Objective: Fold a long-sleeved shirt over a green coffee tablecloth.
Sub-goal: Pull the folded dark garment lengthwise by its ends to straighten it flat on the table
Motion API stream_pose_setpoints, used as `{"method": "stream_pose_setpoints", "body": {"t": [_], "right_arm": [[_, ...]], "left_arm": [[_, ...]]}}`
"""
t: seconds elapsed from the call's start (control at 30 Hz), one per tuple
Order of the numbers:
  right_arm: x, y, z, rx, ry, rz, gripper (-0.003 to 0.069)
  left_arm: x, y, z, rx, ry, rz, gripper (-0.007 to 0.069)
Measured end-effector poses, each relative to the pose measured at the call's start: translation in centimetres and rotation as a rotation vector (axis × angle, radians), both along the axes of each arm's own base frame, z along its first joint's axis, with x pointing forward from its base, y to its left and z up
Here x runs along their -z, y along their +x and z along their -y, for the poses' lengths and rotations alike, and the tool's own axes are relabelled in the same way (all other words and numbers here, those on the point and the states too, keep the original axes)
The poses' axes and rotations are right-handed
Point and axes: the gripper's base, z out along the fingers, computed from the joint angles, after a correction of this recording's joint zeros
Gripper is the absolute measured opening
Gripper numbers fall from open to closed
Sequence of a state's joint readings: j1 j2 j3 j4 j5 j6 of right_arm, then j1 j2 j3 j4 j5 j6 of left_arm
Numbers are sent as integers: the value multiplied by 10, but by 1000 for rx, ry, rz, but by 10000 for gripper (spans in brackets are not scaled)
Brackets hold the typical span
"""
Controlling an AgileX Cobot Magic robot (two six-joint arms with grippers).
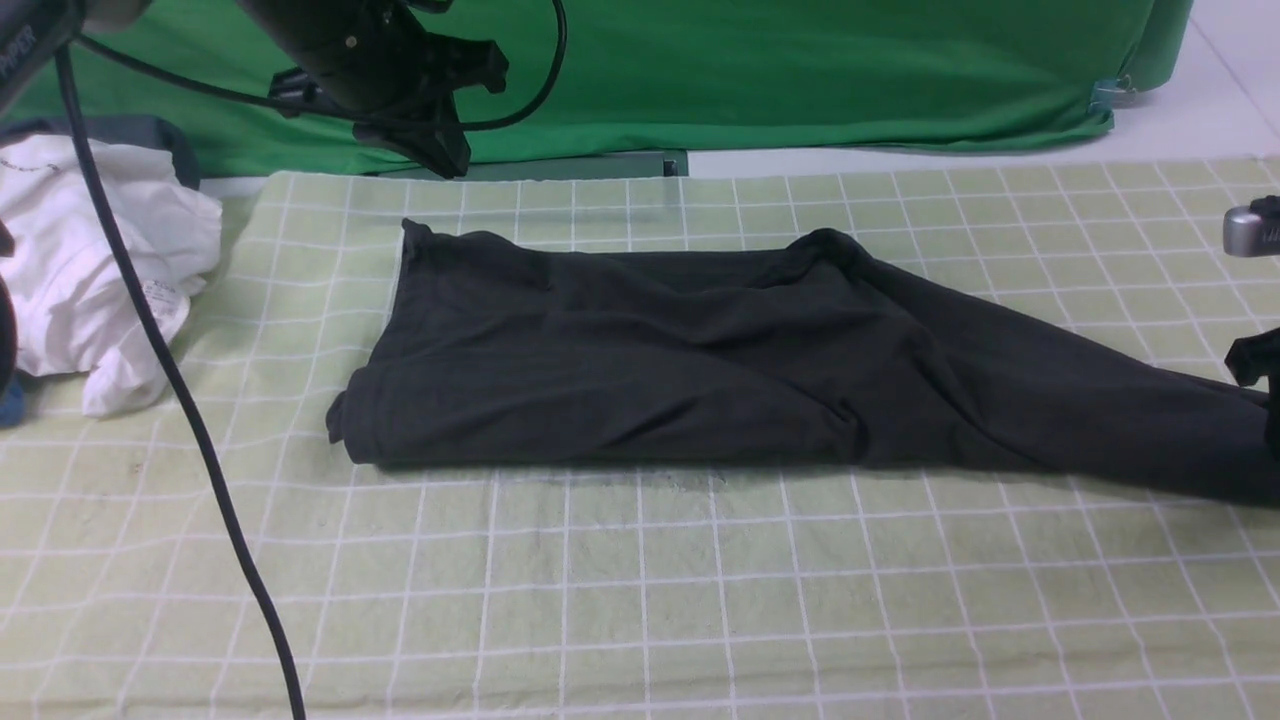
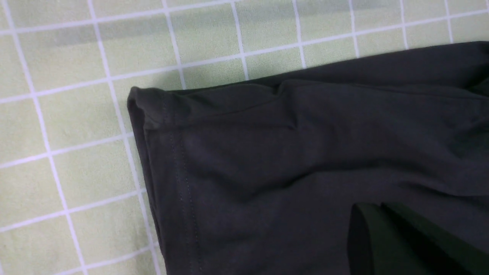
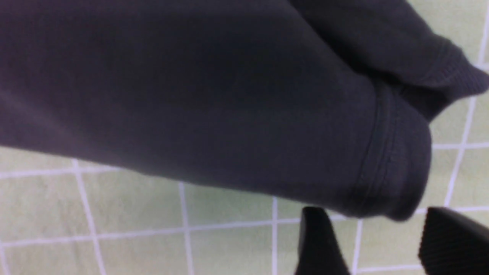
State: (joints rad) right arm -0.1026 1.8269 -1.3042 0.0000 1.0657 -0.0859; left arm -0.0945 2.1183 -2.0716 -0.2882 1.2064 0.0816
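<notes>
At your far left a crumpled white garment (image 1: 100, 250) sits at the tabletop's edge, out of play. The left gripper (image 1: 440, 140) hangs raised over the far left corner of the long-sleeved shirt (image 1: 640, 370), holding nothing, its jaws shut. The shirt lies mid-tabletop on the green coffee tablecloth (image 1: 640, 600), folded lengthwise into a band. By my judgement the sleeves (image 1: 1080, 400) trailing right remain to be folded in. The right gripper (image 3: 382, 236) waits beside the cuff (image 3: 393, 168), jaws spread and empty.
</notes>
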Motion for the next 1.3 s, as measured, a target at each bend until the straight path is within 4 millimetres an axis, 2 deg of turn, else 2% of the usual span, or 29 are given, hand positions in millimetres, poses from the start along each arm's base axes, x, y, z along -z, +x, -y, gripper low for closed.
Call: {"method": "stream_pose_setpoints", "body": {"t": [0.2,0.53,0.67,0.87,0.97,1.0,1.07,1.17,1.2,1.3], "right_arm": [[8,4,1,-5,-5,-3,339],[43,11,3,-6,-6,-81,331],[42,12,5,-19,-31,-85,331],[33,15,14,-1,-37,-79,422],[38,15,16,20,-10,-100,425],[41,15,17,18,1,-111,406],[46,15,16,-3,17,-124,323],[47,16,15,-38,31,-134,106],[45,17,16,-39,32,-136,70],[30,21,25,-35,21,-145,42]], "left_arm": [[-1,1,3,-3,-34,14,11],[-1,-1,4,7,-46,-12,11],[-1,-2,4,8,-46,-16,11],[-1,-2,4,8,-50,-17,11],[-1,-1,3,7,-50,-17,11],[-1,-1,3,8,-49,-16,11],[-1,-1,3,9,-49,-16,11],[-1,-2,3,14,-47,-15,11],[-1,-2,3,14,-47,-15,11],[-1,-2,3,14,-47,-15,12]]}}
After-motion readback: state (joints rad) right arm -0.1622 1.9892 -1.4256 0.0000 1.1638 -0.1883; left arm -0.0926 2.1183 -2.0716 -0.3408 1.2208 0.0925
